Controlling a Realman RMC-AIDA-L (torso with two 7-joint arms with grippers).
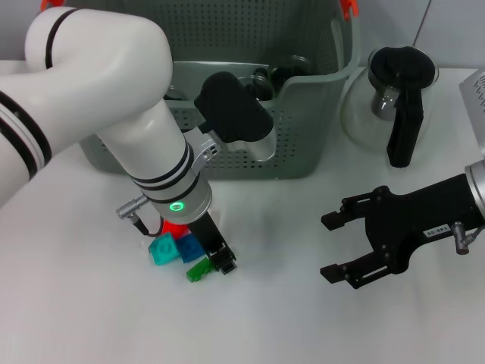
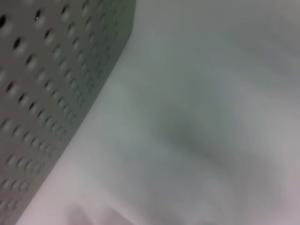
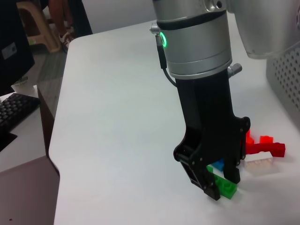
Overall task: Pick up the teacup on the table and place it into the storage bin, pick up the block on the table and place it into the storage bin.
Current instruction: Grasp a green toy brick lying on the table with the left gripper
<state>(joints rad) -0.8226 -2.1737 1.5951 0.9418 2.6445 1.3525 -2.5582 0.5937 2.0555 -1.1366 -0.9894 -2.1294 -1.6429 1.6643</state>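
Note:
My left gripper [image 1: 218, 265] [image 3: 224, 183] points down at a cluster of blocks on the white table. Its jaws stand narrow, part open at a small green block [image 1: 198, 271] [image 3: 228, 188] that rests on the table. Beside it lie a teal block [image 1: 161, 249], a blue block [image 1: 189, 249] and a red block [image 1: 176, 227] [image 3: 262, 146]. The grey-green perforated storage bin [image 1: 303, 129] [image 2: 33, 93] stands behind the left arm, with dark rounded things inside that I cannot identify. No teacup shows on the table. My right gripper [image 1: 339, 246] hovers open at the right, holding nothing.
A glass pot with a black lid and handle [image 1: 398, 98] stands right of the bin. A white block [image 3: 262, 164] lies by the red one. In the right wrist view the table edge [image 3: 56, 154] drops off, with a keyboard [image 3: 14, 108] beyond it.

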